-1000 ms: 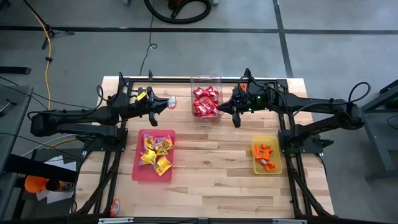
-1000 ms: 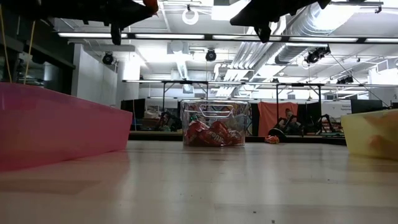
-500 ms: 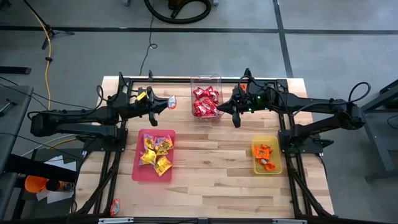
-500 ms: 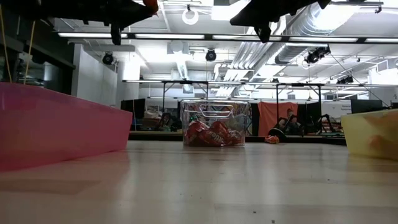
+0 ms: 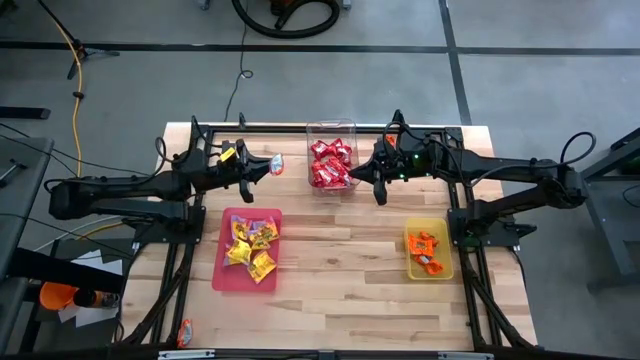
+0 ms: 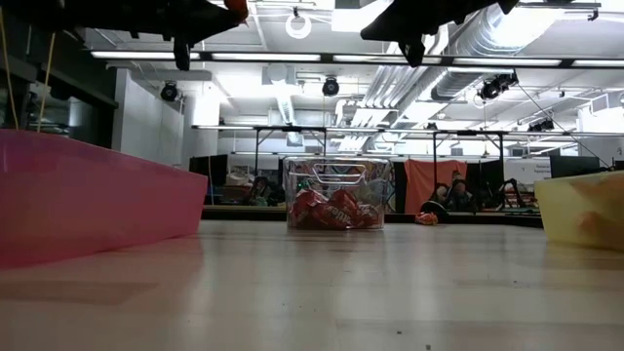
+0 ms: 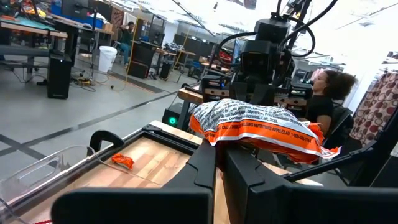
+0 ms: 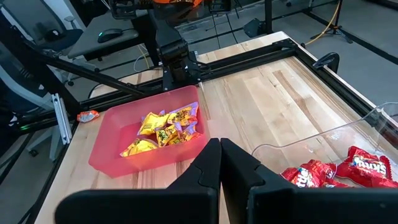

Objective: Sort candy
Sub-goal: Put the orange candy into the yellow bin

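- The clear plastic tub (image 5: pixel 331 160) is taken as the landmark here; it's parked at the far middle of the light wooden surface (image 5: pixel 340 260) and is loaded with red crinkly candy packets (image 5: pixel 326 166). The same red packets can be seen through its wall in the low view (image 6: pixel 331 209).
- The left end effector (image 5: pixel 270 166) is held just left of the tub, up off the surface, and it's clamped shut on an orange-and-white wrapped candy packet (image 5: pixel 277 165). In the left wrist view that packet (image 7: pixel 261 124) is seen pinched between the dark fingers (image 7: pixel 205 163), with white printed text across the wrapper.
- The right end effector (image 5: pixel 362 178) is hung just right of the tub, near its front corner. Its fingers (image 8: pixel 208 163) are pressed together with nothing between them.
- A flat pink plastic tray (image 5: pixel 222 272) is set in front of the tub and off to the left, with a heap of yellow wrapped candy packets (image 5: pixel 251 246) piled in it. The same heap is picked up in the right wrist view (image 8: pixel 163 129).
- A smaller flat yellow tray (image 5: pixel 444 268) is set in front of the tub and off to the right, holding a few orange wrapped candy packets (image 5: pixel 424 250).
- One stray orange packet (image 7: pixel 122 161) is spotted on the surface just behind the tub in the left wrist view.
- Another loose orange packet (image 5: pixel 184 332) is left at the near-left edge, well away from the tub.
- A person with dark curly hair (image 7: pixel 326 93) can be seen in the room beyond the surface.
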Robot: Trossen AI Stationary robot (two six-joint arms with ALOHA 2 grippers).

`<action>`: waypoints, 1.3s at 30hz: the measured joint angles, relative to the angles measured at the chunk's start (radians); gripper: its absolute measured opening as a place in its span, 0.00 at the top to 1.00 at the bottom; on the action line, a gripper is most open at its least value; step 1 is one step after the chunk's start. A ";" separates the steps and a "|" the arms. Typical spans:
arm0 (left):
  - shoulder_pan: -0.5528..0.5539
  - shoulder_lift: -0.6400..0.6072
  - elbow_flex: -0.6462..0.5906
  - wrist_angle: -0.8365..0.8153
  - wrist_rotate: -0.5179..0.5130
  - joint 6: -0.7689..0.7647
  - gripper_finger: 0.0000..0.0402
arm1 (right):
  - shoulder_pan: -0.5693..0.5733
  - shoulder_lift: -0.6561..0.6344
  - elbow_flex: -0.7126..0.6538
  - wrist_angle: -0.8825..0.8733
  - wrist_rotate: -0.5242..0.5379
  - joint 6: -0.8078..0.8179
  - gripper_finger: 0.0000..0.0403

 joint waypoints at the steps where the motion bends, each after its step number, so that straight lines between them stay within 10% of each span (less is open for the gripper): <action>1: 0.000 0.000 0.000 0.000 0.000 0.000 1.00 | 0.000 0.000 0.000 0.000 0.000 0.000 1.00; 15: -0.001 0.075 0.009 -0.019 0.055 0.010 1.00 | -0.006 -0.120 0.000 0.002 0.002 -0.008 1.00; 39: -0.055 1.014 0.789 -0.128 0.316 0.301 1.00 | -0.012 -0.270 0.001 -0.004 0.061 -0.044 1.00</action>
